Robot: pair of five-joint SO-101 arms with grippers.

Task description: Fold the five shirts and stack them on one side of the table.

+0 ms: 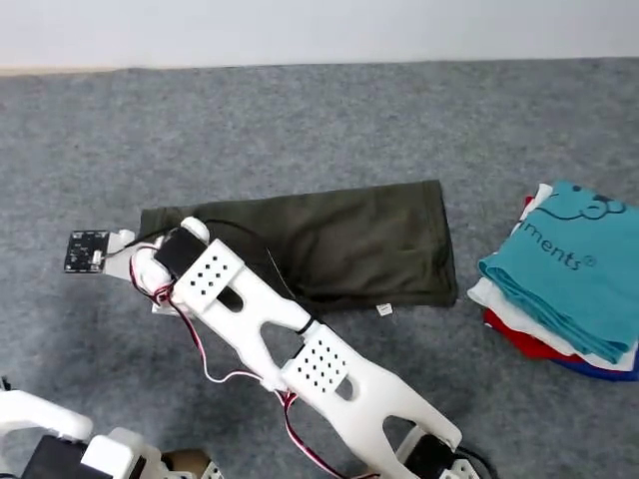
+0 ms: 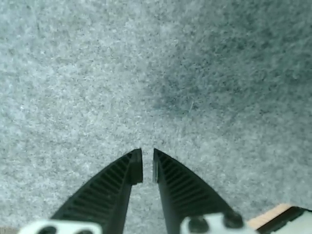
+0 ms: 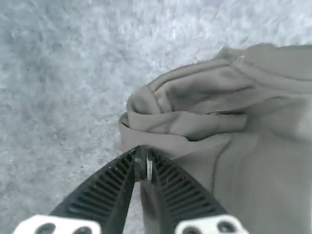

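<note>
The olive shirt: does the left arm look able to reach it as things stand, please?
Probably not easily: the right arm lies diagonally across the way, with the right gripper shut, empty, just over the olive shirt.

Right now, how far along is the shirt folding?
A stack of what looks like four folded shirts sits on one side, teal on top. The fifth, the olive shirt, lies half folded, its end just under the right gripper. Left: finish folding it and stack it.

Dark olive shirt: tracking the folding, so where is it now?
In the high view the dark olive fabric shirt lies folded centrally on the grey felt table, left of the stack of folded shirts; the right gripper is shut, empty, over its left end.
</note>
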